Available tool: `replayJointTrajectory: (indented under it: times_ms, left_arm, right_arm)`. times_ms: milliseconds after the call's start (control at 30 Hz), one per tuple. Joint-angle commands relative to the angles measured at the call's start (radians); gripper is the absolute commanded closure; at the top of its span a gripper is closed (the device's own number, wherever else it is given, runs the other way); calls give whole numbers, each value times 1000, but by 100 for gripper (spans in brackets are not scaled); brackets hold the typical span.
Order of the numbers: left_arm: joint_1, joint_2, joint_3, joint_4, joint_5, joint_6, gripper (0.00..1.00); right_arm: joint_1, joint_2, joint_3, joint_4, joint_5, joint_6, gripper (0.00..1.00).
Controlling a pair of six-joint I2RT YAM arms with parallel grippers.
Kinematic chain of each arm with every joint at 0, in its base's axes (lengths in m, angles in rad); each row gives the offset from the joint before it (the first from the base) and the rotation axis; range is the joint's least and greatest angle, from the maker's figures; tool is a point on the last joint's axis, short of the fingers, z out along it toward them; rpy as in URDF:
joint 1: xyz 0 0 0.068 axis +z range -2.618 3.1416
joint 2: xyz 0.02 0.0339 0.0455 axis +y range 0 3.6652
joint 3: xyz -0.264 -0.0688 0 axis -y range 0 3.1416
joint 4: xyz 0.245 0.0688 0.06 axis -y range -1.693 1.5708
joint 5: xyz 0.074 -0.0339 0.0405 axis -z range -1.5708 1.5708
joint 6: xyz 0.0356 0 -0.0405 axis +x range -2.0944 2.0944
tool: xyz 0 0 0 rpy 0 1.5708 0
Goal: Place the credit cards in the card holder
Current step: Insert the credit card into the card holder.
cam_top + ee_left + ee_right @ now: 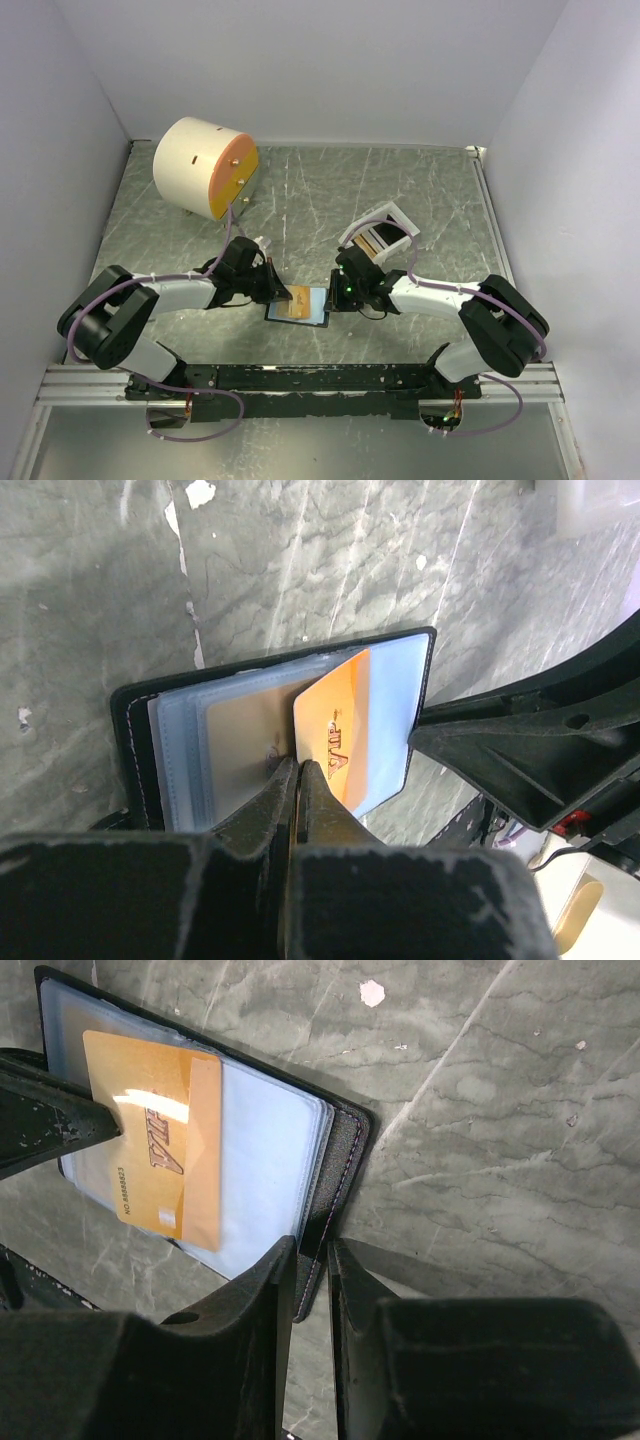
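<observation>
The black card holder lies open on the table between both arms, its clear sleeves facing up. My left gripper is shut on an orange-tan credit card marked VIP and holds it edge-first over the sleeves. The card's far strip seems tucked under a clear sleeve. A gold-brown card sits in a sleeve to its left. My right gripper is shut on the holder's black stitched cover edge. The left gripper pinches the card's near edge.
A white open-topped tray with more cards stands just behind the right gripper. A big cream cylinder with an orange face stands at the back left. White walls close in the grey marbled table.
</observation>
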Motion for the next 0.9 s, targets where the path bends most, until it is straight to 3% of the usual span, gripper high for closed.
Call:
replayJointTrajectory:
  times_ms: [0,767,867]
  left_arm:
    - [0,-17,-17,-43,30,56,93]
    - [-67,88,30,51,50,-19,93]
    - [-70,73,44,13,27,-23,88]
  right_arm:
    - [11,22,-20,-44,15,-6,80]
    - [12,3,-41,-26,7,4,80]
    - [12,2,-43,-26,9,5,80]
